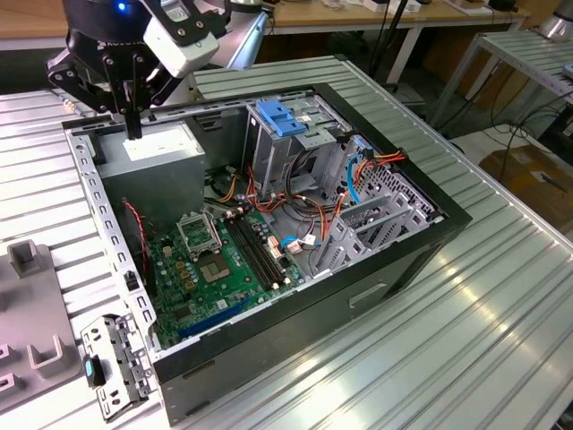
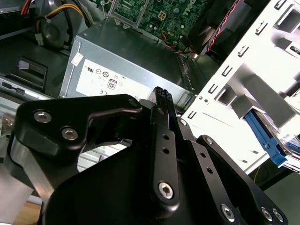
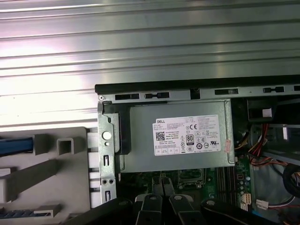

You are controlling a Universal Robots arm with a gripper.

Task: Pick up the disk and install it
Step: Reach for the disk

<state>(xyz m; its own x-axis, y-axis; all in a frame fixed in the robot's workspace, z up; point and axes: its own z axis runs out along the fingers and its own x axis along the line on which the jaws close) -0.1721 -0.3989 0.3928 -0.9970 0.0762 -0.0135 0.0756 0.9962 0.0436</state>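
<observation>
The gripper's (image 2: 161,93) black linkage sat closest to the lens in the second wrist view. Its fingers were drawn together with nothing between them, and in the first wrist view the two tips (image 3: 161,182) also lay side by side.

In the exterior view the gripper (image 1: 132,133) hung in the upper left of the frame. It pointed straight down at the grey power supply (image 1: 157,145) in the far corner of the open computer case (image 1: 394,269). Whether the tips touched the power supply's lid could not be told.

The green motherboard (image 1: 215,260) lay in the middle of the frame. A blue bracket (image 1: 282,119) sat atop the metal drive bay (image 1: 269,157) at upper centre.

The disk (image 2: 265,138) was well apart from the gripper, outside the case. What appeared to be the blue edge of its carrier stood in a slot of the grey fixture (image 3: 65,161) on the ribbed table (image 1: 466,358). A blue strip (image 3: 16,146) also showed in that fixture in the first wrist view.
</observation>
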